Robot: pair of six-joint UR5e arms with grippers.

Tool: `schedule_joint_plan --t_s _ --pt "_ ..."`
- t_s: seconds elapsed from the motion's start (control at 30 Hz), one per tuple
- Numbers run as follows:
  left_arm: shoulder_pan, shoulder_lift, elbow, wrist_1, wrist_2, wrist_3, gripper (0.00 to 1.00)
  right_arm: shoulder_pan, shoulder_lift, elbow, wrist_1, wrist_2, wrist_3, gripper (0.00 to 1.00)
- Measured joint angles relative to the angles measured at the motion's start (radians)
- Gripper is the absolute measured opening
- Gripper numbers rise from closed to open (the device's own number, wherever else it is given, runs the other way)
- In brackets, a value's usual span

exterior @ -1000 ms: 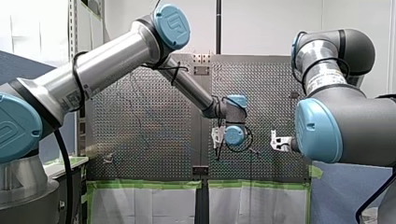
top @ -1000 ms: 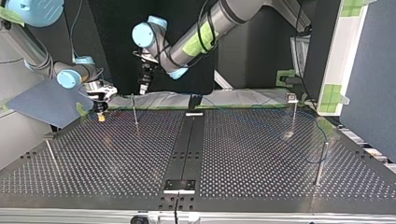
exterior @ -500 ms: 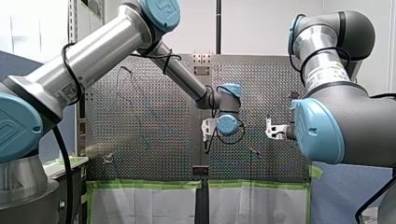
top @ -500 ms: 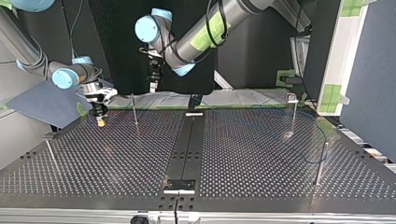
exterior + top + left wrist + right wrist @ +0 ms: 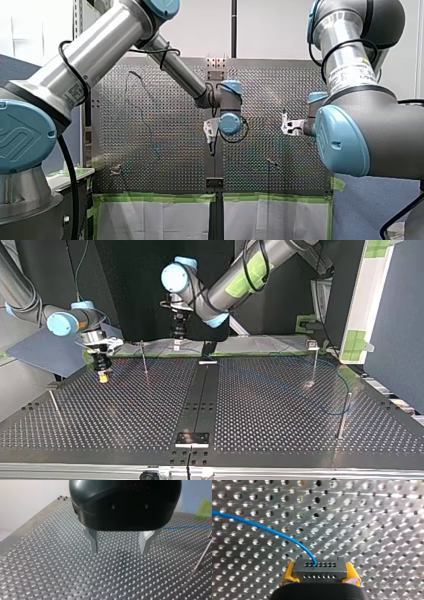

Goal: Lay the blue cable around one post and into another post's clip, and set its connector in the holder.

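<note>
Connector: small, rigid, light; pinched in right gripper yellow pads, top view nine o'clock. Blue cable: thin, limp, slack toward three o'clock; likely best grasped near connector. Left gripper: spread, empty.

Right pincer clamps a dark grey connector between its yellow pads, one pad on each end of the block. Blue cable exits a hole in the connector's face, arcs ahead of the pincer and off to one side. Perforated metal worktop lies beneath.
</note>
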Motion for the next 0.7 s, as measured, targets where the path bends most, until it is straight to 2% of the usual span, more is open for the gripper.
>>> schedule_joint_plan --t_s 0.2,0.37,0.53,0.7 --pt "0.049 0.049 -0.049 0.027 0.048 -0.007 0.81 0.003 -0.006 0.0 0.0 0.002 0.001 0.0" --pt "0.098 0.098 -0.098 0.073 0.098 -0.039 0.81 0.002 -0.006 0.0 -0.005 0.006 0.009 0.0" --pt "0.146 0.146 -0.146 0.12 0.138 -0.081 0.81 0.006 -0.005 0.007 -0.036 0.031 0.04 0.0" --pt "0.187 0.187 -0.187 0.16 0.146 -0.117 0.81 0.007 -0.005 0.021 -0.078 0.042 0.074 0.0"
